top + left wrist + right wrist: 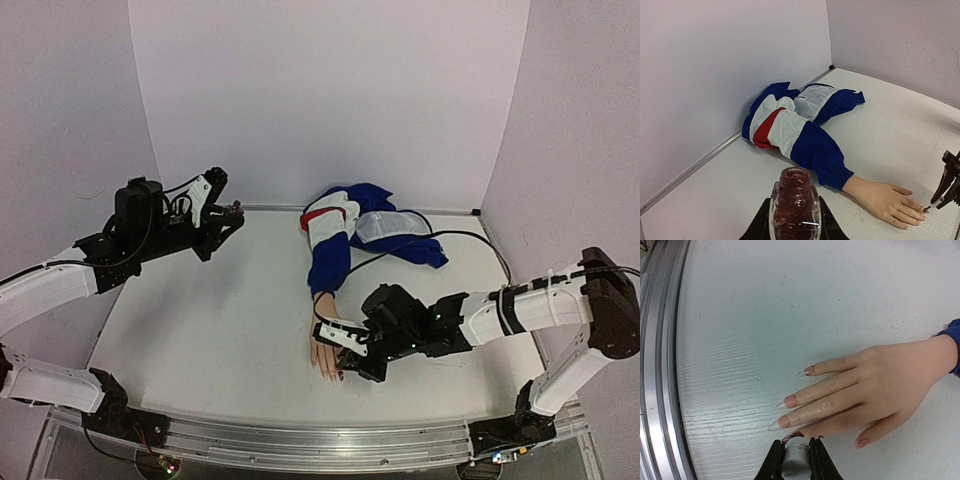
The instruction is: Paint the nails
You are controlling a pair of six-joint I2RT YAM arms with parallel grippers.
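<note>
A white table (200, 340) edged along its near side by a metal rail (300, 440) carried a mannequin hand (325, 355), which lay palm down with its fingers toward that rail, its nails (790, 401) long and pinkish. The hand's blue, white and red jacket (345, 225) lay crumpled against the back wall, and a black cable (470, 235) trailed beside it.

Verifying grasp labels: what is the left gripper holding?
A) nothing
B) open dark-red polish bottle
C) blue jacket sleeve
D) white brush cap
B: in the left wrist view, the left gripper is closed around the uncapped polish bottle. The brush cap sits in the right gripper by the mannequin hand.
</note>
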